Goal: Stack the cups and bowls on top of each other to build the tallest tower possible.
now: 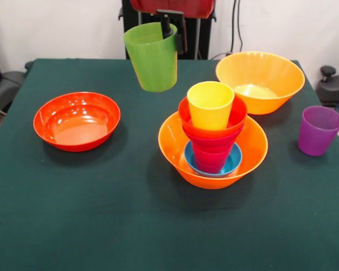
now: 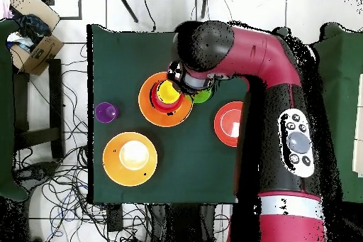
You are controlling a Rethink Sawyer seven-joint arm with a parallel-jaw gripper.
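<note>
My gripper [image 1: 174,35] is shut on the rim of the green cup [image 1: 152,56], holding it upright in the air to the left of the tower. The tower stands in a large orange bowl [image 1: 175,144]: a small blue bowl [image 1: 233,162], crimson-pink pieces [image 1: 212,152], a small red-orange bowl [image 1: 237,116] and a yellow cup [image 1: 210,104] on top. In the overhead view the green cup [image 2: 203,96] peeks out beside the yellow cup [image 2: 168,91], and the arm hides the gripper.
A second large orange bowl [image 1: 260,79] sits behind and to the right of the tower. A purple cup [image 1: 319,130] stands upright at the right. A wide shallow red-orange bowl [image 1: 76,119] rests at the left. Dark green cloth [image 1: 130,226] covers the table.
</note>
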